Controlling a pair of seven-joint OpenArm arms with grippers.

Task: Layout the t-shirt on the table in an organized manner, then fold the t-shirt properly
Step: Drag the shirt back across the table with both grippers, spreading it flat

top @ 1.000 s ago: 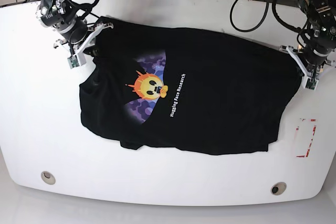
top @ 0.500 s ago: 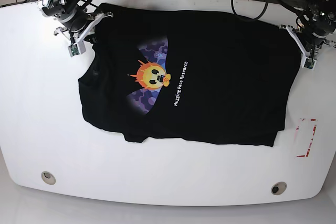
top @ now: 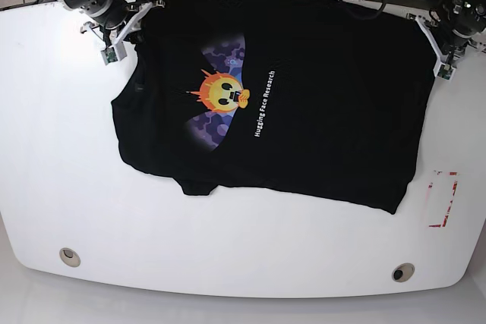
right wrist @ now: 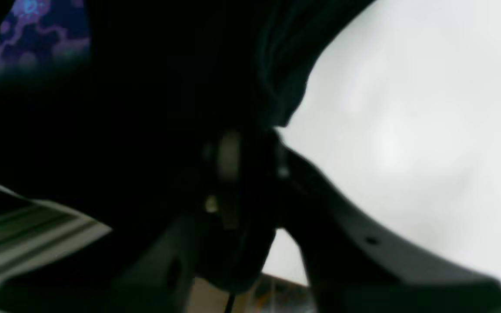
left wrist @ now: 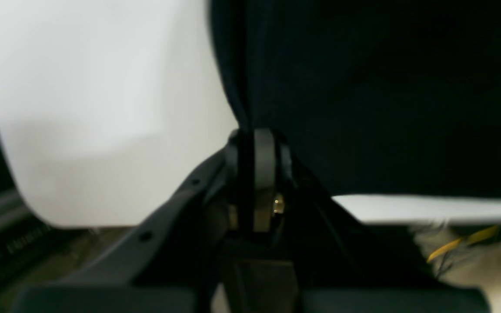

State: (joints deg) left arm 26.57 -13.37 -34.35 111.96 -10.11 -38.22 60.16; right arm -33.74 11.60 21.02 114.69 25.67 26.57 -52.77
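- Near edge of the table (top: 228, 263): two small round grommet holes, one toward the base view's left (top: 69, 256), one toward its right (top: 402, 272). Both lie clear of the cloth.
- Red-and-white tape mark (top: 440, 199) on the white top, just beside the shirt's lower corner on the base view's right, apart from the fabric.
- The t-shirt (top: 319, 111) lies print-up across the middle and far part of the table, mostly spread, with its near hem running on a slant. The purple print lies uncovered.
- Print: flaming yellow face (top: 224, 94) with white lettering beside it, reading sideways in the base view.
- Far edge, base view's right: the left gripper (top: 439, 49) sits at the shirt's far corner. The left wrist view shows its jaws pinched together on a black fabric edge (left wrist: 250, 87), cloth running straight down between them.
- Far edge, base view's left: the right gripper (top: 125, 32) is at the opposite far corner, by the sleeve. The right wrist view is dark and blurred; bunched cloth (right wrist: 276, 87) lies at the fingers, and the jaws grip it.
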